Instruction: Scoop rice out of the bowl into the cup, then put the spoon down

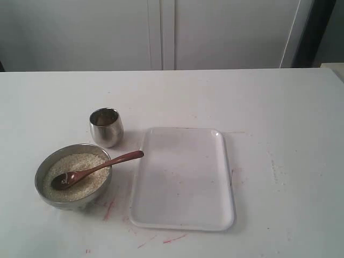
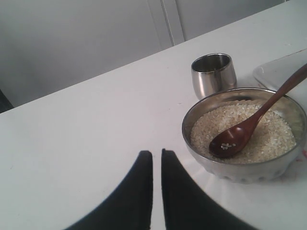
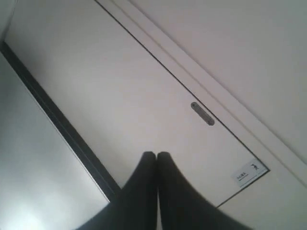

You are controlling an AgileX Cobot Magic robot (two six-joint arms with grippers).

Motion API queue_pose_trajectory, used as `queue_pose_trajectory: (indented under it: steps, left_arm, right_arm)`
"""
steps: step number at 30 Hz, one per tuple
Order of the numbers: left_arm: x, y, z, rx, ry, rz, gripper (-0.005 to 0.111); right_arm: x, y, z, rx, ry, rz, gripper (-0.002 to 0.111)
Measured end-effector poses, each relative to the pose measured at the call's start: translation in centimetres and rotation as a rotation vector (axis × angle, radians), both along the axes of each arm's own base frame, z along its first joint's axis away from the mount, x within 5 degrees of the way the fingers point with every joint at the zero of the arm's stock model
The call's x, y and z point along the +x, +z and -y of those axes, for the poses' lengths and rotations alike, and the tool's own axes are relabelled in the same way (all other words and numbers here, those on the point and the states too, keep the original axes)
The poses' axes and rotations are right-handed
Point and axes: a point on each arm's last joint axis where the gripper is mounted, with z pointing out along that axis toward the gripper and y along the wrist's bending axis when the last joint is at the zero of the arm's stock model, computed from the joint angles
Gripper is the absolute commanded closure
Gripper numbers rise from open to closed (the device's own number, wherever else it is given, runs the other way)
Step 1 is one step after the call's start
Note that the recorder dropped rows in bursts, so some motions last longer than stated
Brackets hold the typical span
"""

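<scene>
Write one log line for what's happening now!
spoon: in bowl on rice | cup: upright | left gripper: part open, empty | right gripper: shut, empty

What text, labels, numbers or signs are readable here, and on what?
Sticker on the door, right wrist view: a dark pictogram and tiny print, too small and blurred to read.
Cup, bowl, spoon, tray: no text visible.
Red marks beside the tray: streaks, not characters.

The white tray (image 1: pixel 183 180) sat flat on the white table (image 1: pixel 279 107), well ahead of the left gripper (image 2: pixel 157 153); red marks (image 1: pixel 109 209) streaked the table near it.
</scene>
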Motion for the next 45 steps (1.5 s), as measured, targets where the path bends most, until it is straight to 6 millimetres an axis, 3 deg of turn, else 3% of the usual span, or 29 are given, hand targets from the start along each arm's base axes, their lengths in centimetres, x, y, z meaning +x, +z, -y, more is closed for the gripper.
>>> queue_pose_trajectory:
  steps: [8,14,17,24,29,38,45]
  left_arm:
    - [0.0,0.0,0.0,0.0,0.0,0.0,0.092]
    - [0.0,0.0,0.0,0.0,0.0,0.0,0.092]
    - [0.0,0.0,0.0,0.0,0.0,0.0,0.092]
    - [0.0,0.0,0.0,0.0,0.0,0.0,0.092]
    - [0.0,0.0,0.0,0.0,0.0,0.0,0.092]
    - [0.0,0.0,0.0,0.0,0.0,0.0,0.092]
    - [0.0,0.0,0.0,0.0,0.0,0.0,0.092]
  right_arm:
    - [2.6,-1.6,-1.2,-0.236,-0.121,-0.112,0.108]
    - [4.3,-4.1,-3.8,-0.639,-0.134,-0.277,0.108]
    - [5.2,-6.2,-6.2,-0.953,-0.015,-0.374,0.108]
    - [7.3,-9.3,-9.4,-1.319,0.282,-0.461,0.108]
    - [9.6,-9.6,-10.8,-1.417,0.371,-0.475,0.108]
    - [14.1,-16.1,-14.2,-1.764,0.723,-0.407,0.108]
    - [14.0,-18.9,-18.2,-1.935,0.892,-0.232,0.108]
